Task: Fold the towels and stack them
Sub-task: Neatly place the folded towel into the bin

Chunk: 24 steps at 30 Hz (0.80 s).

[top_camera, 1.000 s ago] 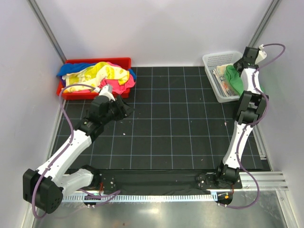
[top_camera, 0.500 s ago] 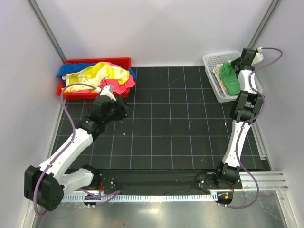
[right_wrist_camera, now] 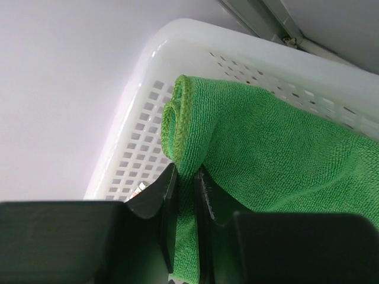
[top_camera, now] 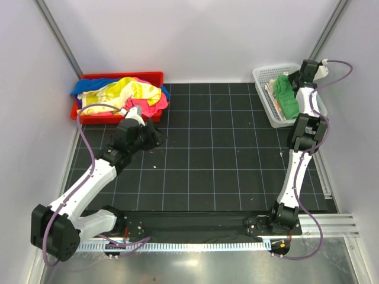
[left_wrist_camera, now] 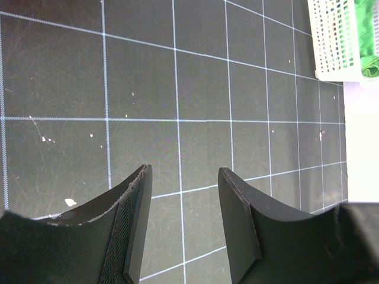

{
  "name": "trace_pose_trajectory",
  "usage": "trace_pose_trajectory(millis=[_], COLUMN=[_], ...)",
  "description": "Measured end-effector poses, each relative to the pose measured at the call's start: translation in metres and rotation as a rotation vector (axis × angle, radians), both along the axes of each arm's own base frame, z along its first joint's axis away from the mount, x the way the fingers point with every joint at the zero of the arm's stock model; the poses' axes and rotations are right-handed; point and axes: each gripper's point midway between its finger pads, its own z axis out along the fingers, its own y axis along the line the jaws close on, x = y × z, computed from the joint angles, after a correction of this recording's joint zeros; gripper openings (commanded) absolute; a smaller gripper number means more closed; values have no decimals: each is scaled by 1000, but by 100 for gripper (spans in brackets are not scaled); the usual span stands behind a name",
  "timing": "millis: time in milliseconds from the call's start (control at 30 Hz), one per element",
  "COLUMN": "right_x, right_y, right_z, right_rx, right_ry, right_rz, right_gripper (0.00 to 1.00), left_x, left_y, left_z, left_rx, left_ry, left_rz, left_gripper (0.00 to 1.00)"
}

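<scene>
My right gripper (right_wrist_camera: 185, 177) is shut on a folded green towel (right_wrist_camera: 278, 160) and holds it over the white mesh basket (right_wrist_camera: 177, 35). From above, the green towel (top_camera: 287, 94) hangs in the basket (top_camera: 266, 76) at the back right, below the right gripper (top_camera: 294, 78). A printed cream towel (top_camera: 273, 97) lies under it. A heap of yellow, pink, blue and cream towels (top_camera: 121, 93) fills the red tray (top_camera: 118, 77) at the back left. My left gripper (left_wrist_camera: 183, 177) is open and empty above the black grid mat, near the tray's front right corner (top_camera: 155, 133).
The black grid mat (top_camera: 213, 160) covers the table between the arms. Grey walls stand close on the left, back and right. The basket's corner also shows in the left wrist view (left_wrist_camera: 331, 41). A metal rail (top_camera: 331, 222) runs along the near right edge.
My right gripper has moved the green towel left and back over the basket, so it now hangs nearer the basket's middle. The left arm has shifted only slightly.
</scene>
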Motion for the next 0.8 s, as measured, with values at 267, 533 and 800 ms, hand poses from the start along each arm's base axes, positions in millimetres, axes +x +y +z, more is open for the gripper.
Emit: trace_pose_trajectory(millis=[267,533,800], right_x=[6,9,-7], right_y=[3,7,19], right_z=[1,-1,-52], right_rx=[18,28,63], right_ry=[-28,-51,47], right_rz=[14,32,43], right_gripper=[61,51,52], left_x=[1,1,1], left_y=[0,-1,-1], left_z=[-5,-5,-5], left_rx=[5,6,6], left_ry=[13,13,13], left_rz=[0,-1,-1], left_gripper=[52,52,53])
